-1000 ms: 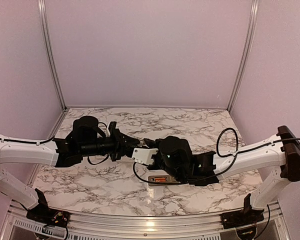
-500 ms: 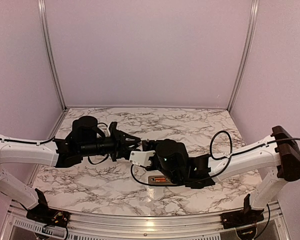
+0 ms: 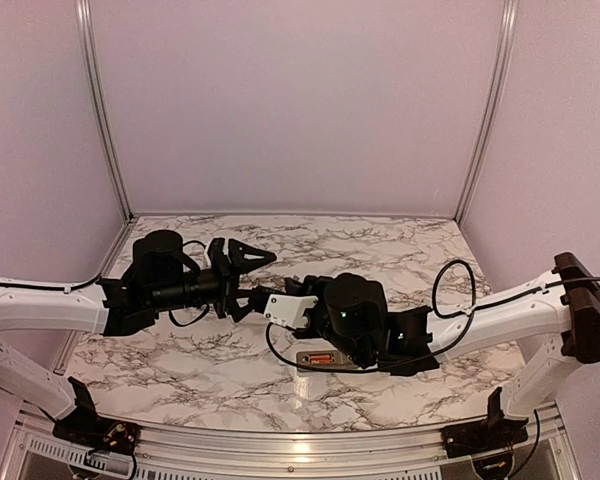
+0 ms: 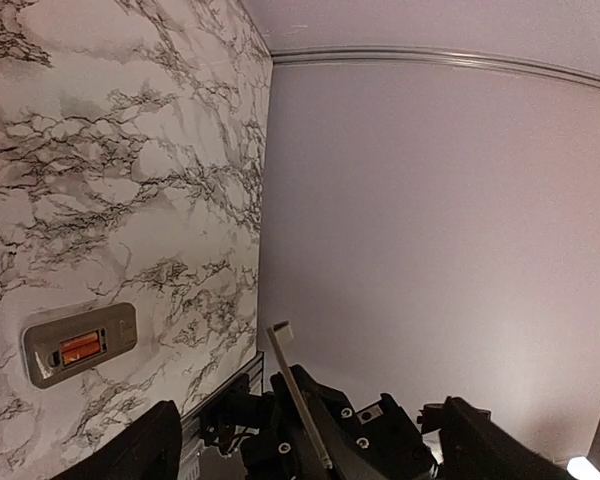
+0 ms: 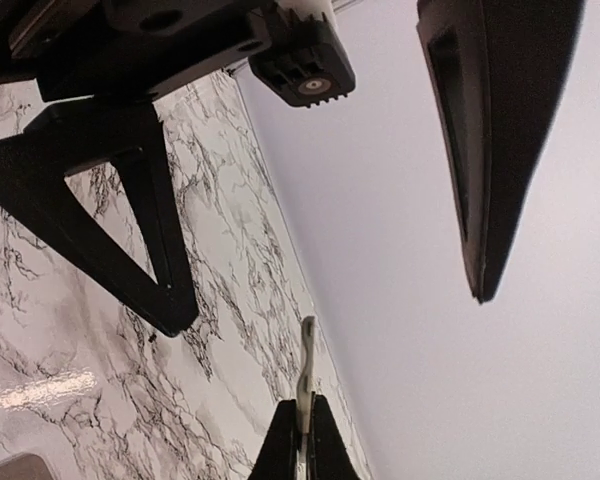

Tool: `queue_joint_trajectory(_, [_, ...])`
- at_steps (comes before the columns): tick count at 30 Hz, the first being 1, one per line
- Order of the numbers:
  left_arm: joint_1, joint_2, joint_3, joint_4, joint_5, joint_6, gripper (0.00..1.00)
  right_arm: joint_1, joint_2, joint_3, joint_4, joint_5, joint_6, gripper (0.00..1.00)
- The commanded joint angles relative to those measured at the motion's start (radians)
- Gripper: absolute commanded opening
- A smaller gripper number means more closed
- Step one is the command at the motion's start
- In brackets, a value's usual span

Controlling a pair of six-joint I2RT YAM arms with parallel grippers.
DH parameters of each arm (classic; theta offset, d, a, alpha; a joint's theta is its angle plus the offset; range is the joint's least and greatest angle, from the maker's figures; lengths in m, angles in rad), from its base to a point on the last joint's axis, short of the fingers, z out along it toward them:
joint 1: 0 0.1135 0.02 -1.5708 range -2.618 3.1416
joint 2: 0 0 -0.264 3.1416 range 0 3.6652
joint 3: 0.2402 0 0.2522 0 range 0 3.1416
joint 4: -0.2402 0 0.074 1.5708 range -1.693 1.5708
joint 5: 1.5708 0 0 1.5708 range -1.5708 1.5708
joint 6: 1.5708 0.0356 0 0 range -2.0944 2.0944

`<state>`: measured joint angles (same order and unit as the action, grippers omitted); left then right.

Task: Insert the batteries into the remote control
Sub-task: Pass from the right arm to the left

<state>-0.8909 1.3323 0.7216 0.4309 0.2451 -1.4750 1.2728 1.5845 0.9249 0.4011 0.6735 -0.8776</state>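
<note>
The cover (image 5: 305, 365) is pinched by its thin edge alone in the closed right fingers (image 5: 325, 445), with the left fingers (image 5: 500, 120) spread wide either side of it; it could be knocked askew or slip out (little of it is gripped). The remote (image 4: 80, 345) is seen lying on the surface (image 4: 100, 150), lower left of the left wrist view, with the batteries (image 4: 78, 350) in its recess.

A lab booth (lilac panels (image 3: 300, 100), aluminium rails (image 3: 102, 110)).
</note>
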Motion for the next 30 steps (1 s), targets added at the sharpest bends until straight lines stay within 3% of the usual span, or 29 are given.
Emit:
queue_joint_trajectory(1, [0.038, -0.088, -0.022, -0.017, -0.045, 0.038, 0.99, -0.035, -0.064, -0.006, -0.015, -0.099, 0.141, 0.00])
queue_joint_trajectory(6, [0.065, -0.192, -0.007, -0.148, -0.139, 0.151, 0.99, -0.085, -0.106, 0.006, -0.046, -0.202, 0.288, 0.00])
queue_joint_trajectory(10, [0.073, -0.283, 0.006, -0.244, -0.287, 0.309, 0.99, -0.145, -0.161, 0.016, -0.068, -0.295, 0.505, 0.00])
queue_joint_trajectory(17, [0.071, -0.423, -0.044, -0.249, -0.489, 0.619, 0.99, -0.235, -0.264, -0.020, -0.039, -0.476, 0.921, 0.00])
queue_joint_trajectory(25, [0.023, -0.339, 0.012, -0.277, -0.355, 1.015, 0.99, -0.247, -0.339, -0.063, 0.011, -0.471, 1.257, 0.00])
queue_joint_trajectory(30, [-0.110, -0.254, 0.068, -0.294, -0.430, 1.230, 0.99, -0.252, -0.339, -0.072, 0.002, -0.510, 1.400, 0.00])
